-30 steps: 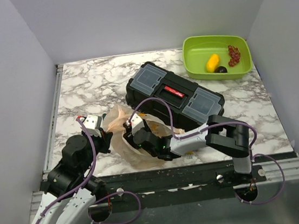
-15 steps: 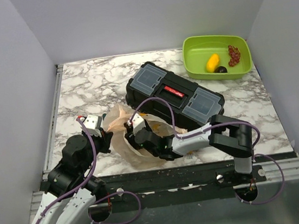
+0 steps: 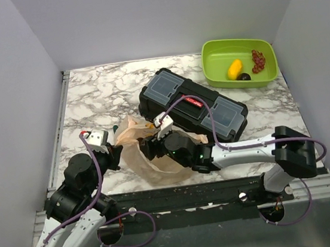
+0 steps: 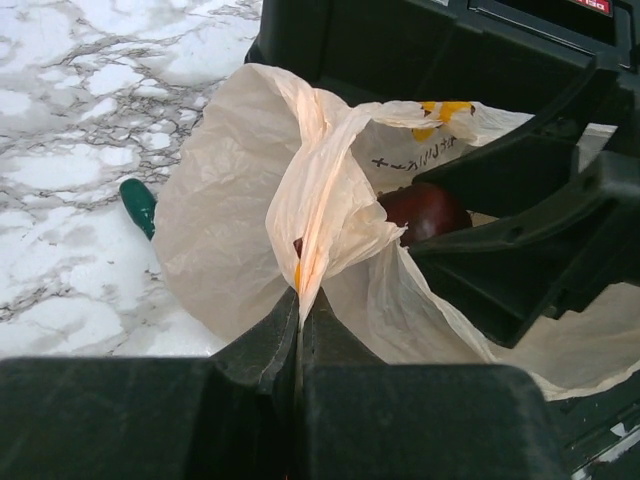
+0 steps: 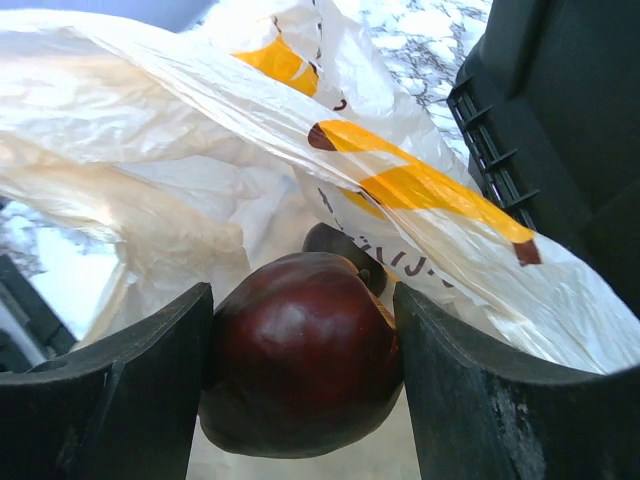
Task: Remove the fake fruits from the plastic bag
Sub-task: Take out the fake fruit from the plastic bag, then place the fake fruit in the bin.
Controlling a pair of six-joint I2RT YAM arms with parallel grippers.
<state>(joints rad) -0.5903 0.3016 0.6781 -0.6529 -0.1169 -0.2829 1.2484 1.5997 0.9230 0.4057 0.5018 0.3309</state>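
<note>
The plastic bag [image 3: 138,163] lies crumpled at the near edge of the table, in front of the black toolbox. My left gripper [image 3: 119,148] is shut on a fold of the bag's rim [image 4: 300,262] and holds it up. My right gripper [image 3: 151,145] reaches into the bag's mouth and is shut on a dark red apple [image 5: 300,365], which also shows in the left wrist view [image 4: 425,210]. A dark plum [image 5: 335,245] lies just behind it inside the bag [image 5: 150,200]. A yellow lemon [image 3: 235,68] and another dark plum [image 3: 244,77] lie in the green bin.
The black toolbox [image 3: 193,105] stands right behind the bag, close to my right wrist [image 5: 560,130]. The green bin [image 3: 213,51] at the far right also holds red grapes [image 3: 258,60]. A small green piece [image 4: 137,205] lies on the marble left of the bag.
My right arm has stretched out, its elbow swinging right and its wrist rising toward the toolbox. The bag's rim is pulled up a little. My left arm has shifted slightly left.
</note>
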